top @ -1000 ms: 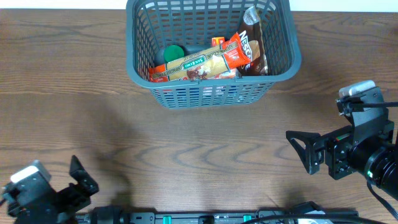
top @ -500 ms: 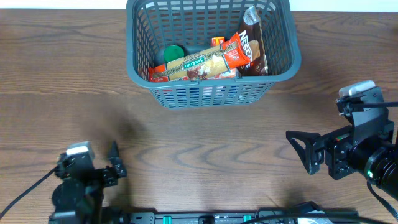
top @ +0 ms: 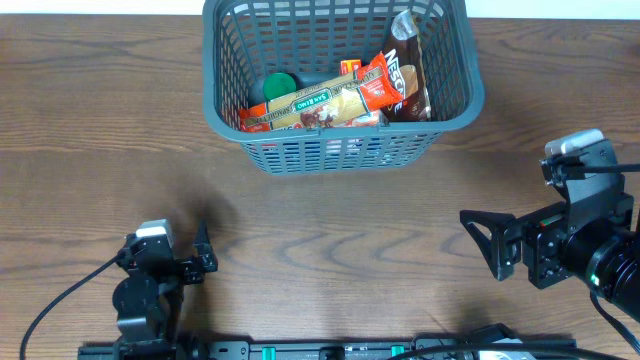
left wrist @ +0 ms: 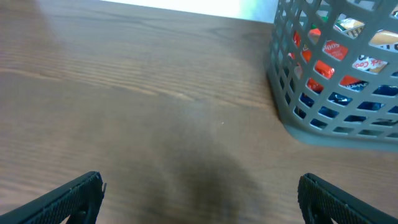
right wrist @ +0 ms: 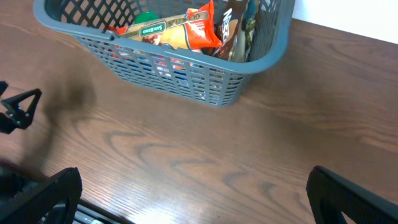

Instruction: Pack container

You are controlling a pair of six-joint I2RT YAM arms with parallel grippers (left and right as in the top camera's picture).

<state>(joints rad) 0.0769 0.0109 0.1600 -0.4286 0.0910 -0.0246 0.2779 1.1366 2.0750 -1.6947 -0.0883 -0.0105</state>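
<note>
The container, a dark grey-blue lattice basket (top: 216, 100), stands at the back middle of the table. It holds several snack packets, a green lid and a brown pouch. It also shows in the left wrist view (left wrist: 292, 118) and the right wrist view (right wrist: 186, 71). My left gripper (top: 170, 262) is open and empty, low over the table at the front left, well short of the basket (left wrist: 199, 199). My right gripper (top: 495, 245) is open and empty at the front right (right wrist: 199, 199).
The brown wooden table (top: 330, 220) stretches between the basket and both grippers. A black rail (top: 330, 350) runs along the front edge. The left gripper shows at the left edge of the right wrist view (right wrist: 18, 109).
My left arm has moved right from the front left corner and turned toward the basket. The right arm and the basket have not moved.
</note>
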